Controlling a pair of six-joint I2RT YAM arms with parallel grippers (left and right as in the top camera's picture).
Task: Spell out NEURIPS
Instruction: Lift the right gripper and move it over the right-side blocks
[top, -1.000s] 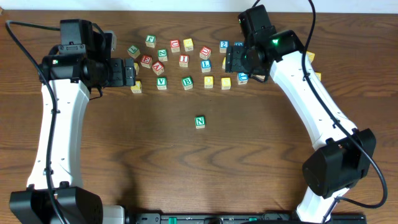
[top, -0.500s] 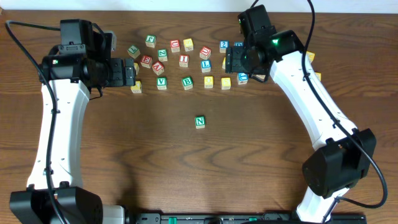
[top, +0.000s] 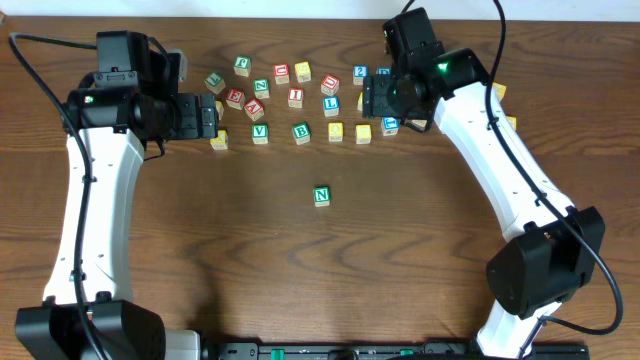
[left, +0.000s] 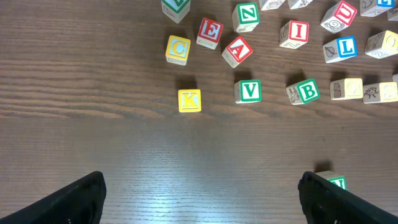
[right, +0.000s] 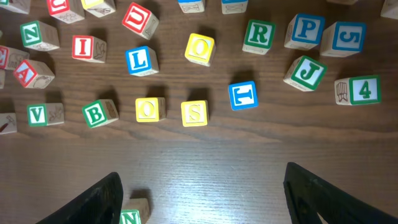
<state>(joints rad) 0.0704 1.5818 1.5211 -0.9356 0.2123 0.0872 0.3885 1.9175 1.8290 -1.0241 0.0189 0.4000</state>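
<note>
The left tool and right tool are spread apart, holding nothing. The green N cube sits alone on the worktop.

A dark brown wooden table fills nearly the whole overhead view, its grain running from 9 o'clock to 3 o'clock. At 12 o'clock its far edge meets a narrow pale strip — wall or floor, it cannot be told. At 6 o'clock a black rail lines the near edge. The light is soft and even, with a faint sheen on the wood.
</note>
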